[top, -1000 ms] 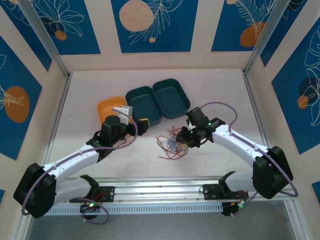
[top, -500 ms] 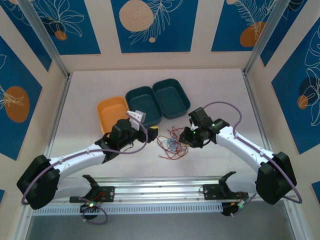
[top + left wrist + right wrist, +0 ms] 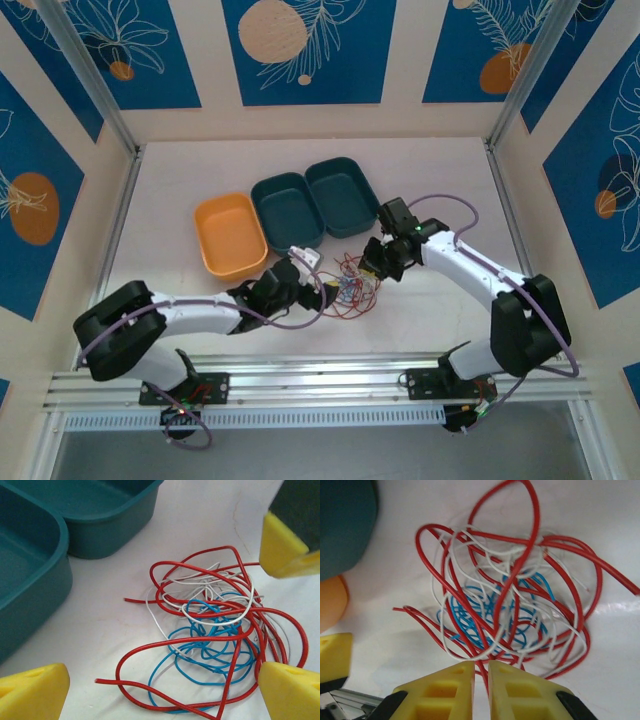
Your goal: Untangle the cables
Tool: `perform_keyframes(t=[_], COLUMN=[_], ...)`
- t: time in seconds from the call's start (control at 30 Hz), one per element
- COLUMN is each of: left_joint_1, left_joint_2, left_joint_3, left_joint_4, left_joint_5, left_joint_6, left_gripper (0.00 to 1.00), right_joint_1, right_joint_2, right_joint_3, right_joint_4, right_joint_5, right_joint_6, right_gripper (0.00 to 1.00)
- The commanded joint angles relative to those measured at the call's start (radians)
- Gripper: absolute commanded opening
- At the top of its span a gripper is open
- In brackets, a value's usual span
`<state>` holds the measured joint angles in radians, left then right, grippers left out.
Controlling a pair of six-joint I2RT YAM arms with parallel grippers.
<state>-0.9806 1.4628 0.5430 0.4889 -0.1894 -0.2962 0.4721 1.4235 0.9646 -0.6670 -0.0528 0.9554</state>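
The cables (image 3: 345,290) lay in one red, blue and white tangle on the tabletop (image 3: 440,180), just in front of the teal trays (image 3: 288,215), with the orange tray (image 3: 230,235) further left. The left gripper (image 3: 322,290) sat at the heap's left edge, released; in its wrist view its yellow fingers (image 3: 32,692) stood wide apart either side of the cables (image 3: 215,645). The right gripper (image 3: 375,268) was at the far right edge, its fingers (image 3: 515,692) clenched almost together, with red strands of the cables (image 3: 505,605) running into the slit.
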Motion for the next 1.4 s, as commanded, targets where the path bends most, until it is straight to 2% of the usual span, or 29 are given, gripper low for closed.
perform_keyframes(t=[0.0,0.33,0.97,1.2,1.37], left_joint_1=[-0.015,-0.016,-0.016,-0.016,-0.015], left_joint_2=[0.033,0.083,0.108,0.116,0.116], left_joint_3=[0.008,0.008,0.01,0.014,0.016], left_joint_4=[0.07,0.106,0.117,0.112,0.112], left_joint_5=[-0.015,-0.014,-0.019,-0.018,-0.017], left_joint_6=[-0.019,-0.04,-0.046,-0.044,-0.044], left_gripper=[0.97,0.98,1.0,1.0,1.0], right_joint_1=[0.01,0.03,0.041,0.051,0.06], right_joint_2=[0.029,0.031,0.089,0.102,0.08], right_joint_3=[0.041,0.028,0.01,0.017,0.037], right_joint_4=[-0.034,-0.056,0.038,0.028,-0.031], right_joint_5=[0.011,0.053,0.017,0.015,0.057], right_joint_6=[0.035,0.078,0.105,0.099,0.084], right_gripper=[0.16,0.27,0.27,0.26,0.26])
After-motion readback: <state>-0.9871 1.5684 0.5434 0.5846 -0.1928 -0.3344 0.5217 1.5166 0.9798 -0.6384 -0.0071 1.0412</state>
